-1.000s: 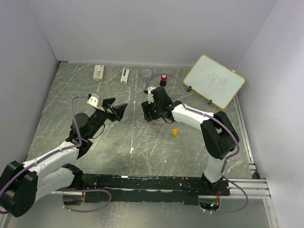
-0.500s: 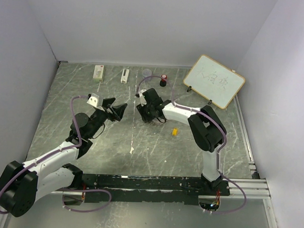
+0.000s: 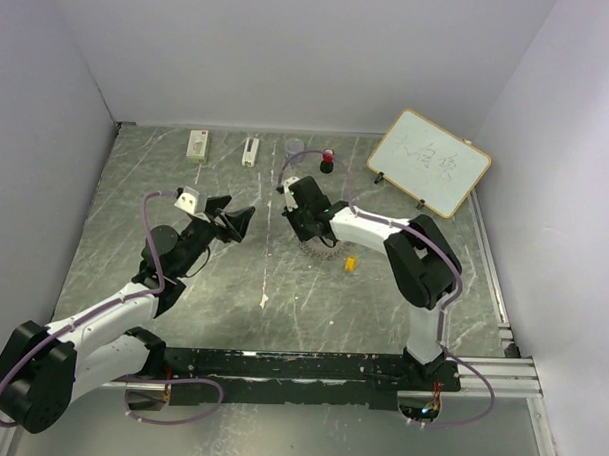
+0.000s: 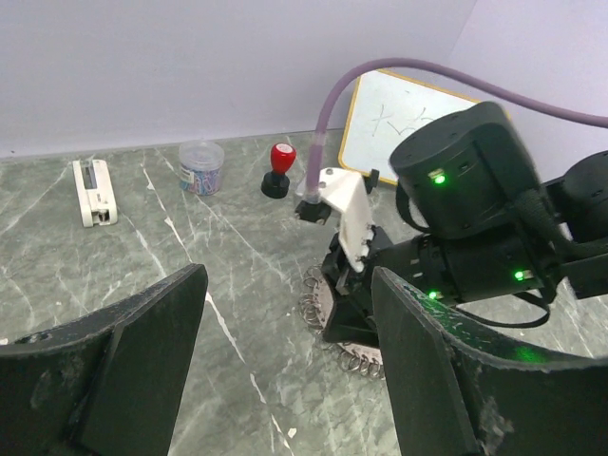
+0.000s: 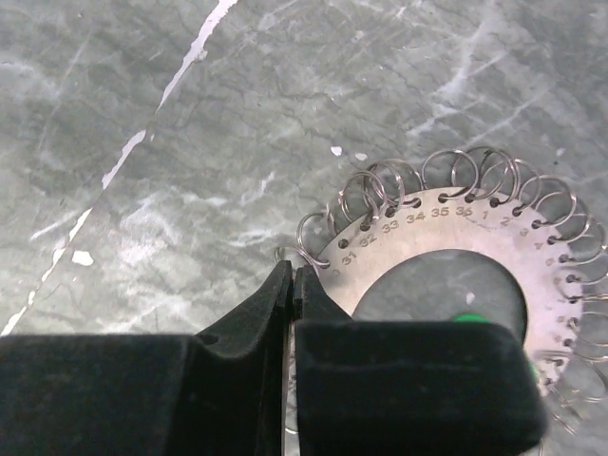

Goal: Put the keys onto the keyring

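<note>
Seen clenched at the toothed rim of the keyring lying flat on the desk — right pincer, likely to pin or lift it, loop caught or not unclear — yellow-orange key just beside, left pincer released, waiting well apart.

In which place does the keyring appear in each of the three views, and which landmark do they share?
Top external: the keyring lies just right of centre, partly under the right gripper.
Left wrist: lower centre, at the foot of the black arm.
Right wrist: right half, a numbered disc edged with wire loops.
Shared landmark: the right gripper, at the ring's edge.
</note>
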Controlling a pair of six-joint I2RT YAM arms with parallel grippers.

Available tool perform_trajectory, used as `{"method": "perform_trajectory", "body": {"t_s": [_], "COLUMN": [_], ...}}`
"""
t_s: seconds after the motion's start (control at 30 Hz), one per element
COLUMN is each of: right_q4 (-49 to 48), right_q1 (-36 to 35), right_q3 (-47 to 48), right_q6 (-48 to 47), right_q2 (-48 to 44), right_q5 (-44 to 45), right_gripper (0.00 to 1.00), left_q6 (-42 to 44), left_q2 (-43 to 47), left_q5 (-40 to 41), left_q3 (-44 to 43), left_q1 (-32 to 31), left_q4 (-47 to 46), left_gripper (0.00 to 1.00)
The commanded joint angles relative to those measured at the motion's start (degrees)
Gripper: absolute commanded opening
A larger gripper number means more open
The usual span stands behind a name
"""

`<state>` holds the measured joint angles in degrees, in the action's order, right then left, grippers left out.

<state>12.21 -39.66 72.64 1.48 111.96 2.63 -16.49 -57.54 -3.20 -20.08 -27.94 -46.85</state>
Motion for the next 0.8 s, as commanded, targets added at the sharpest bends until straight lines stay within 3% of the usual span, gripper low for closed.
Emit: {"method": "perform_trajectory", "body": {"t_s": [0.0,0.4,0.63,0.77], "right_q4": [-2.32,-10.58,-20.27,-23.76], "right_q1": [0.36,6.39,10.63,11.03], "right_q3": [-1.98,-7.98,-13.47,-14.92], "right_q6": [-0.05,-2.44,-2.82,-1.62], "right_q2": [-7.76,-30.02,-35.70,-36.67], "right_q5": [-0.89,-21.87,-41.12,-46.04], "right_gripper": [0.00,0.00,0.00,0.00], "left_q6": [-0.13,-0.23,-1.00,-1.22], "left_q2": [0.63,3.70,4.76,4.62], "left_q5": [-0.78,-2.40,-4.73,-6.80], "left_q3": [-0.89,-0.85,-0.49,-0.27], "left_q1": [0.63,0.71,0.74,0.72], "left_q4": [-1.04,-0.37,-1.93,-3.52], "left_gripper": [0.81,0.81,0.81,0.80]}}
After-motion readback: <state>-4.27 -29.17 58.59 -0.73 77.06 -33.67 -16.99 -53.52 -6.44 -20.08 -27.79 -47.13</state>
